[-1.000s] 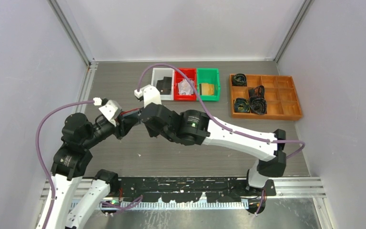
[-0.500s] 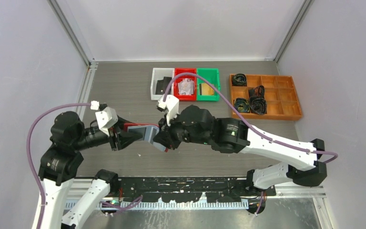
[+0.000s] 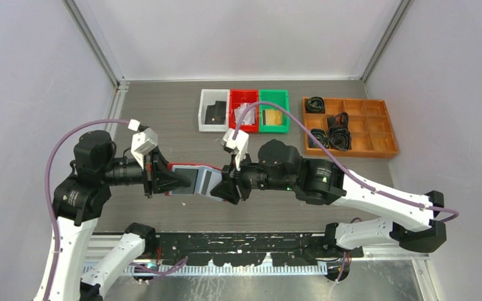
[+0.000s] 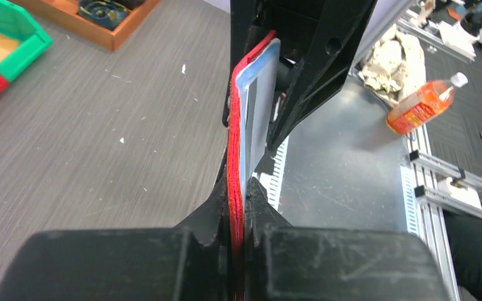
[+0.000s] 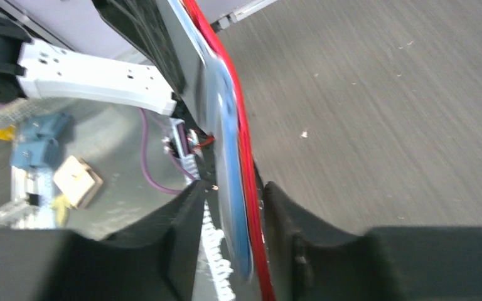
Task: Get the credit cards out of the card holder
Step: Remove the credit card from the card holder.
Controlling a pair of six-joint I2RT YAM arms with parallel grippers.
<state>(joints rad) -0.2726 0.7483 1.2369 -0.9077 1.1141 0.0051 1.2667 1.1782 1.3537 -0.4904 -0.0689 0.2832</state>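
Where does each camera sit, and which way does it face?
Top external: above and behind, facing down on the table; left arm and right arm show.
Left wrist: faces along the left hand, shut on the card holder.
Right wrist: faces along the right hand, astride it.
All share the card holder.

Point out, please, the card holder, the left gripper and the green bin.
card holder [image 3: 187, 178]: top view, on its blue-grey inner page.
left gripper [image 4: 237, 210]: left wrist view, midway between its fingertips.
green bin [image 3: 273, 95]: top view, on its far wall.
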